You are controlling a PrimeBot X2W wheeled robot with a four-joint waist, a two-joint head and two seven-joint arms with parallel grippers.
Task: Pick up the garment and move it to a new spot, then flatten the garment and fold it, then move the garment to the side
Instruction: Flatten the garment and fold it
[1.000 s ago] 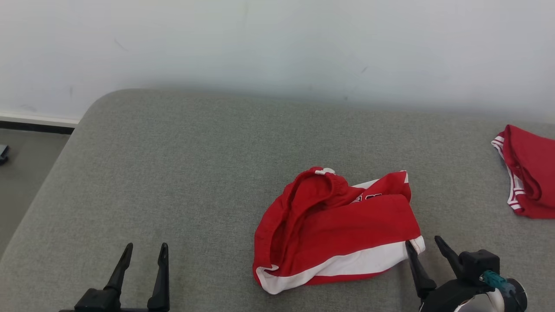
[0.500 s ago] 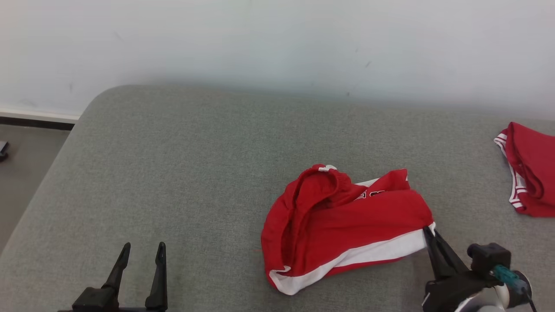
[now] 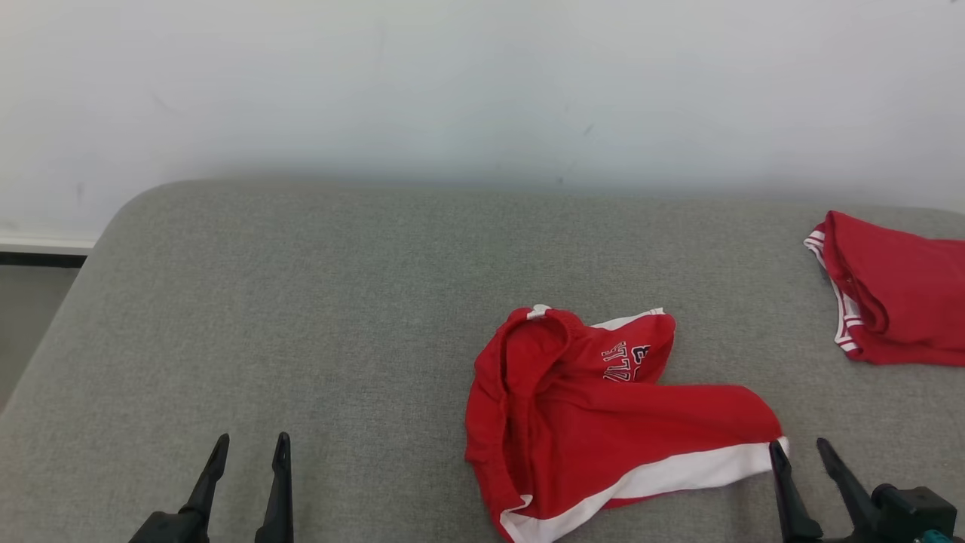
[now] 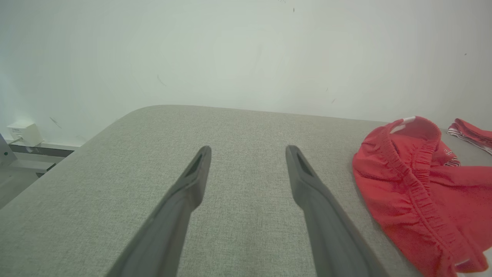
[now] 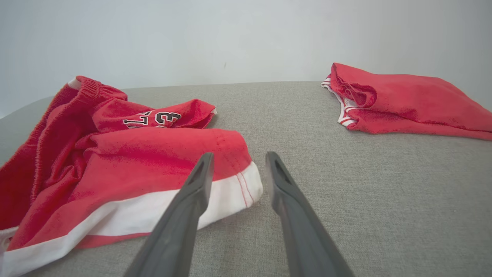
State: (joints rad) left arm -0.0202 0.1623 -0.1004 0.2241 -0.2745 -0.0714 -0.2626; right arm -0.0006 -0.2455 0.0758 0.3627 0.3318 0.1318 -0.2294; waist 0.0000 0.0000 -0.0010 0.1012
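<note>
The garment [image 3: 603,422] is a pair of red shorts with a white hem band and dark lettering, lying crumpled on the grey padded surface [image 3: 301,302], right of centre. My right gripper [image 3: 799,449] is open at the hem's right corner, which lies on the surface beside its left finger. In the right wrist view that white corner of the shorts [image 5: 134,161] rests between the spread tips of the gripper [image 5: 236,157]. My left gripper [image 3: 251,445] stands open over bare fabric at the lower left, well left of the shorts [image 4: 403,184], and is open in its own view [image 4: 248,152].
A second red piece of clothing with white striped trim [image 3: 897,294] lies at the far right edge, also seen as the red piece [image 5: 403,100]. A pale wall runs behind the surface. The surface's rounded left edge drops to the floor [image 3: 30,317].
The right gripper shut on the hem corner, drew it out to the right, then opened and let it go. The shorts' leg now lies stretched rightward. The camera also shifted.
</note>
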